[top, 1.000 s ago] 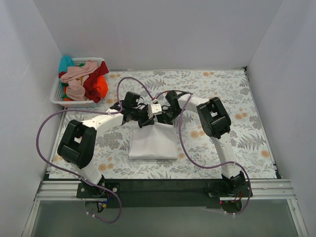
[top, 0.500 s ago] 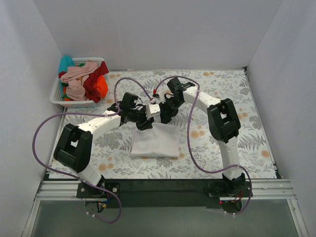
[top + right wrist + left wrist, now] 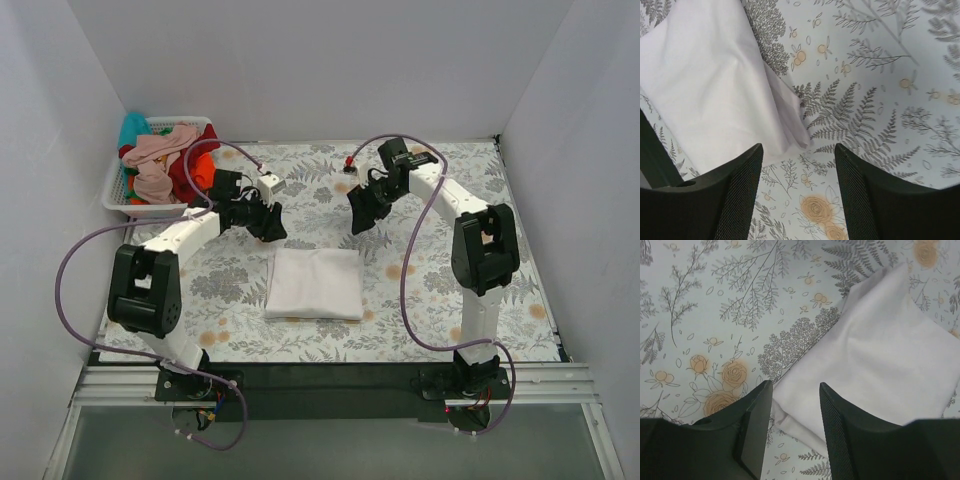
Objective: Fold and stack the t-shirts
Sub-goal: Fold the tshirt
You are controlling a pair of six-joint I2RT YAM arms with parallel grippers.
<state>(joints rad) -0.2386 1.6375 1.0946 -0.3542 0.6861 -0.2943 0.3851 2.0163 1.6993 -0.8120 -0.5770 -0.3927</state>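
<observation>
Floral-print tablecloth [image 3: 440,290], mid-frame: folded white t-shirt [image 3: 315,283] lies loose, left gripper [image 3: 794,390] and right gripper [image 3: 798,150] both spread empty, teal shirt [image 3: 133,128] half-buried in upper-left white lattice basket [image 3: 112,196].

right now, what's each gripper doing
Left gripper: open, holding nothing.
Right gripper: open, holding nothing.

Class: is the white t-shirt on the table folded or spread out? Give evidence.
Folded: the white t-shirt lies as a compact rectangle, no sleeves showing; the right wrist view shows stacked layers at one corner.
</observation>
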